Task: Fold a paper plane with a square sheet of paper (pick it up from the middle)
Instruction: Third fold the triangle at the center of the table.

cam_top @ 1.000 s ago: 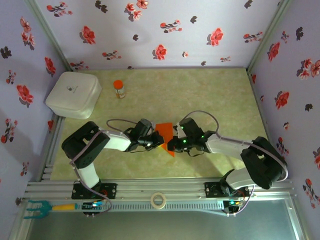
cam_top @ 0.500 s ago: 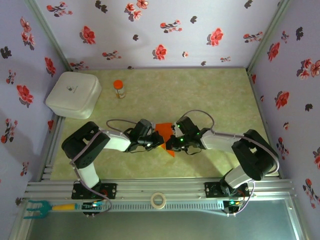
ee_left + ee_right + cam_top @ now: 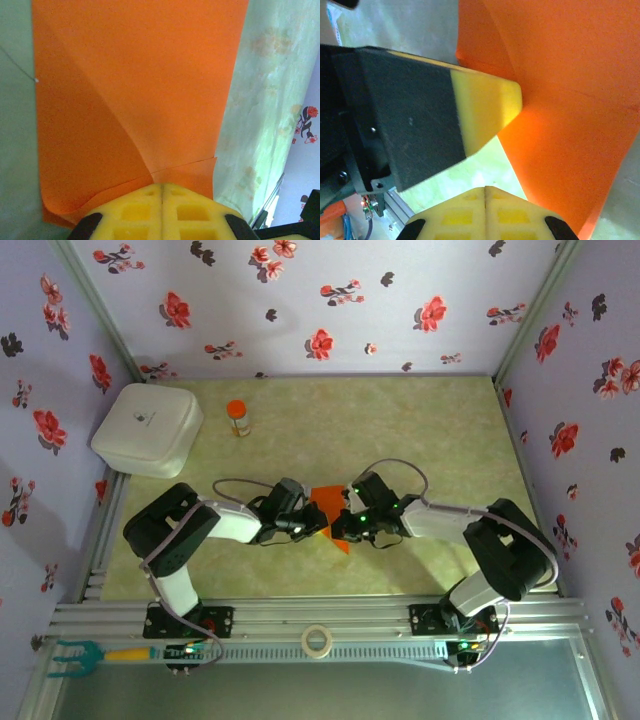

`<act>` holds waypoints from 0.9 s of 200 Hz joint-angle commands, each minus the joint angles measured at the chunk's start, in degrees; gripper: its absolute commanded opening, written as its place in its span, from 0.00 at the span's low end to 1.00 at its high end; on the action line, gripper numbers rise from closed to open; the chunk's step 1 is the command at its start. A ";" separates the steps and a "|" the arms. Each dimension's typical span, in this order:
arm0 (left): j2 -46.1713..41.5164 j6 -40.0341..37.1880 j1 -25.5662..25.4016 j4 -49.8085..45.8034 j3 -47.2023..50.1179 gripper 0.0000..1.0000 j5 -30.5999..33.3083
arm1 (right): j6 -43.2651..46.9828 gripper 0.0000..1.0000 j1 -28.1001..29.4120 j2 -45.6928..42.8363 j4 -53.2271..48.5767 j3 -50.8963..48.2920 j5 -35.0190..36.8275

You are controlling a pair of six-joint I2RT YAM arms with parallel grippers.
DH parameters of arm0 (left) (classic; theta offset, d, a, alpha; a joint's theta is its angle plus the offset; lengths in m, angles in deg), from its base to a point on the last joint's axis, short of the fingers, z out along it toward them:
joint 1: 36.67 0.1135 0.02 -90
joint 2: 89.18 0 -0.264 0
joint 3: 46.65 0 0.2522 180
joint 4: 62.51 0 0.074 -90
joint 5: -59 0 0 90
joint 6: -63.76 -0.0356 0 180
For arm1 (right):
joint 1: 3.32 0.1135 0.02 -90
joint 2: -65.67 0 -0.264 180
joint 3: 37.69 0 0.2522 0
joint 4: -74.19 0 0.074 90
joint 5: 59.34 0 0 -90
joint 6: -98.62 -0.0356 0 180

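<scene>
Between the closed left gripper (image 3: pixel 161 194) and closed right gripper (image 3: pixel 485 195) lies creased orange paper (image 3: pixel 328 500).

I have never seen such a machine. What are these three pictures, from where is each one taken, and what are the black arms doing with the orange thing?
These are two robot arms bolted at the table's near edge. The wide picture looks down from above; the other two come from small cameras on each arm's wrist. Each arm ends in a two-finger tool with yellow pads. The left tool and the right tool are both shut, their tips close together at a partly folded orange paper lying on the green table. Whether either pinches it, I cannot tell. Farther back stand a white box and a small orange-capped bottle.
</scene>
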 commanded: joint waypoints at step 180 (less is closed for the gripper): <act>1.97 -1.15 -0.30 -4.31 0.63 0.00 1.27 | -2.15 0.04 -0.34 -3.06 -0.39 -10.12 2.34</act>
